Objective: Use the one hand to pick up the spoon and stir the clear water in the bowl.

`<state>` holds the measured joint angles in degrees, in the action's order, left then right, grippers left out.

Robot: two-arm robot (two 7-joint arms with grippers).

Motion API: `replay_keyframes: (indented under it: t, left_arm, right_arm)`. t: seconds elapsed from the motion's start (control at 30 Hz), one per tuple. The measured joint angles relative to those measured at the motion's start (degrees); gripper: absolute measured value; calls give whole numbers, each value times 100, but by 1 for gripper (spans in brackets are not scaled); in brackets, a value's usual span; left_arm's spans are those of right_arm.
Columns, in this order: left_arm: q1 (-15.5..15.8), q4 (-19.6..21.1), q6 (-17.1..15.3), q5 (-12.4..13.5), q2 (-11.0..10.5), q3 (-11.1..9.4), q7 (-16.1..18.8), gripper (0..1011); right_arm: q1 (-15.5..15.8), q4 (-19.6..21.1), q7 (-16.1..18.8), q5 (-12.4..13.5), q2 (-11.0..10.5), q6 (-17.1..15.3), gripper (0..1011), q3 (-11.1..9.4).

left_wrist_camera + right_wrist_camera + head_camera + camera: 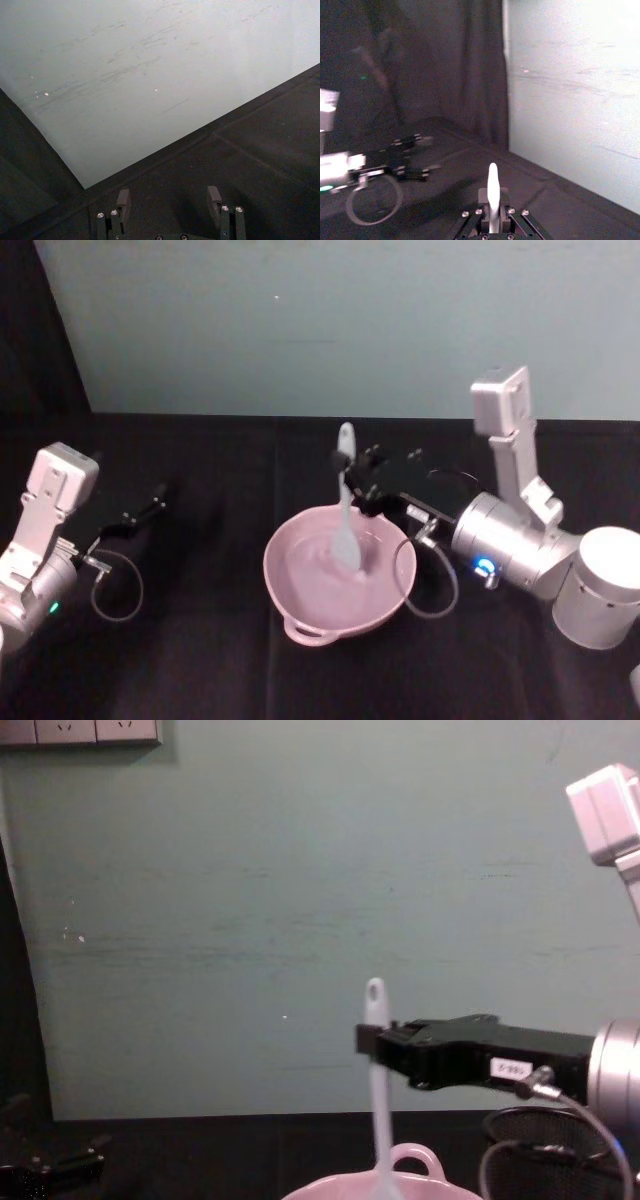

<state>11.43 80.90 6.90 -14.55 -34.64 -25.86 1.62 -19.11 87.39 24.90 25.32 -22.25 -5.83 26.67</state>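
The pale pink bowl [272,578] sits on the black table in the middle, with its looped handle [310,631] toward me. The white spoon [346,502] stands nearly upright in it, paddle head down inside the bowl. My right gripper [350,480], the hand, reaches in from the right and is shut on the spoon's handle just below its holed end. In the chest view the right gripper [368,1042] holds the spoon [379,1105] above the bowl's rim [415,1158]. In the right wrist view the spoon [493,186] rises between the fingers. My left gripper [148,508] rests open at the left.
A black wire-mesh cup [545,1145] stands behind the right arm at the lower right of the chest view. A pale green wall [320,320] closes the table's far side. Grey cables loop beside each wrist. In the left wrist view, the open left gripper [168,200] hangs over bare black table.
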Motion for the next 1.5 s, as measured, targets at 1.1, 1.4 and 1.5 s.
replay_keyframes:
  t: [1.1, 1.4, 1.5]
  left_arm:
    - [0, 0, 0, 0, 0, 0, 0, 1005]
    - [0, 0, 0, 0, 0, 0, 0, 1005]
    - [0, 0, 0, 0, 0, 0, 0, 1005]
  right_arm:
    - [-39, 852, -75, 830, -126, -395, 120, -382]
    - [-302, 516, 32, 1492, -409, -785, 120, -784]
    - [-380, 382, 65, 1623, -515, -841, 120, -870]
